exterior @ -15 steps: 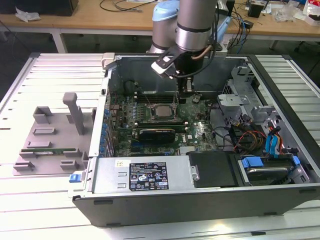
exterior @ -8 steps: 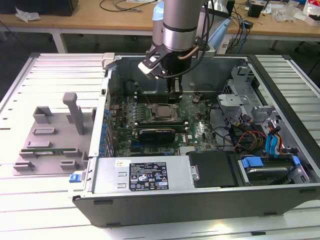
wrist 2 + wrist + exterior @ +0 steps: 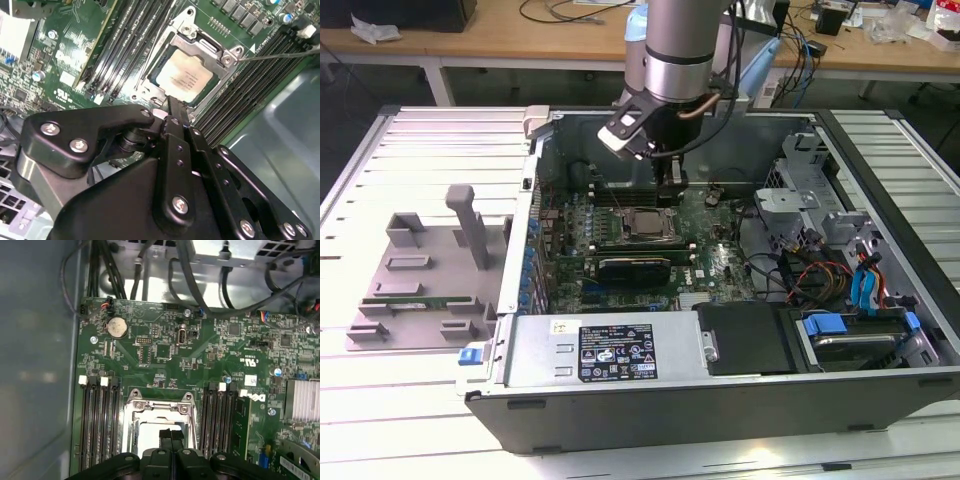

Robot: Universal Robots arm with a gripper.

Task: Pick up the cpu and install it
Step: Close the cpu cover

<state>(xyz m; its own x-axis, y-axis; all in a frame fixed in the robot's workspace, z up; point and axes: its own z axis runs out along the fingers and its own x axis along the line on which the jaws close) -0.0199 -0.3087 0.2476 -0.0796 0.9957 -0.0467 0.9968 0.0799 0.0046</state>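
Exterior view, from its left: grey fixture (image 3: pixel 420 270) on the slatted table (image 3: pixel 380 420), well apart from the work. Next, the open computer case (image 3: pixel 720 400) lying on its side, motherboard (image 3: pixel 720 260) exposed. The arm comes down into the case from above, gripper (image 3: pixel 670 198) pointing at the board. The cpu (image 3: pixel 645 224) sits flat in its socket, silver top up, just to the exterior view's left of the fingertips and a little nearer the camera. At the exterior view's right: drive bay (image 3: pixel 850 340) with blue tabs and cabling. Second wrist view: the cpu (image 3: pixel 187 80) lies square inside the metal socket frame (image 3: pixel 200 47), and the gripper (image 3: pixel 171 102) tip ends at the frame's near edge, just beside the chip and not over its middle. Contact between tip and frame: cannot tell. A thin metal lever (image 3: pixel 280 54) runs from one socket corner out across the memory slots (image 3: pixel 250 85). First wrist view: the fingers (image 3: pixel 165 437) are pressed together with only a seam between them and nothing gripped, so the jaws are closed and empty. Their tips sit over the bright cpu (image 3: pixel 147 437) edge inside the socket frame (image 3: pixel 160 402), with banks of memory slots on both sides.
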